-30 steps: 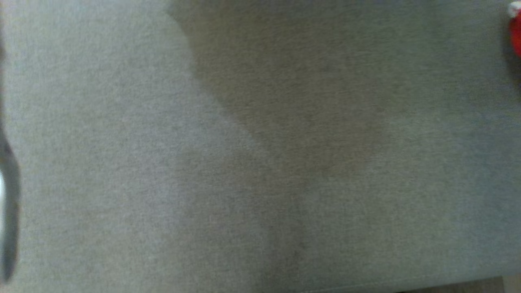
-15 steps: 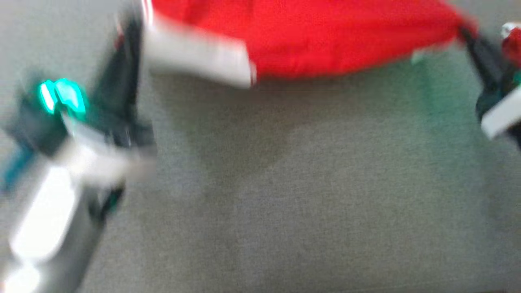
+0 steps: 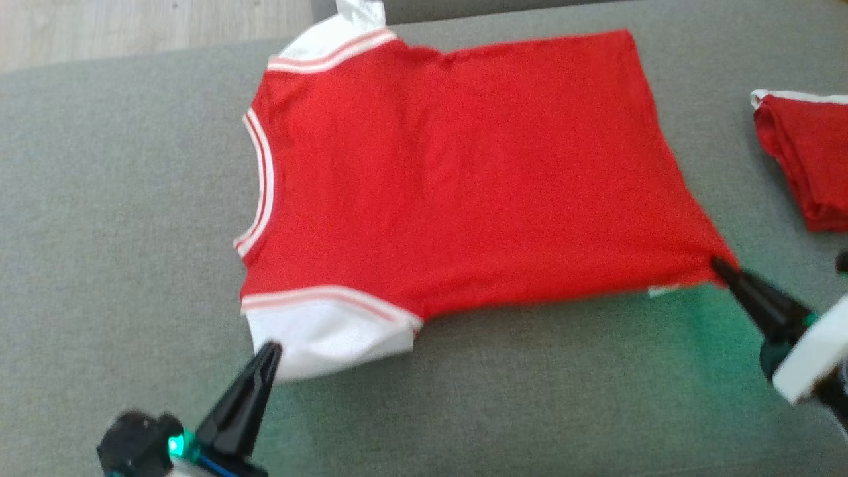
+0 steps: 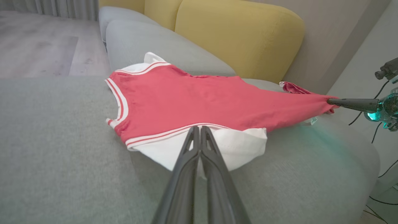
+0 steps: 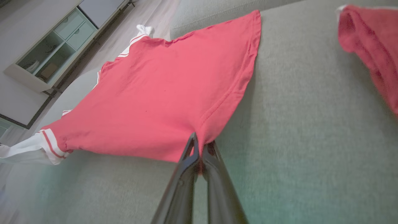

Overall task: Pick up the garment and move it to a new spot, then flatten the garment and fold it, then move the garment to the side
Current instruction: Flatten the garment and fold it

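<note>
Gripping the white sleeve (image 3: 331, 331), your left pincer (image 3: 270, 348) held the red shirt (image 3: 464, 165) spread over the sofa (image 3: 99, 199). Your right pincer (image 3: 719, 265) pinched its hem corner (image 3: 709, 250).

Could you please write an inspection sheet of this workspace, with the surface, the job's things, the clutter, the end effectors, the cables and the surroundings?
Surface: grey sofa seat, fabric.
Job's things: red T-shirt with white sleeves, spread out, near edge lifted off the seat.
Clutter: second red garment, folded, apart to the right.
End effectors: left end effector shut on a white sleeve; right end effector shut on a hem corner.
Cables: black cables beside the sofa.
Surroundings: yellow backrest, wooden floor, cabinet.
</note>
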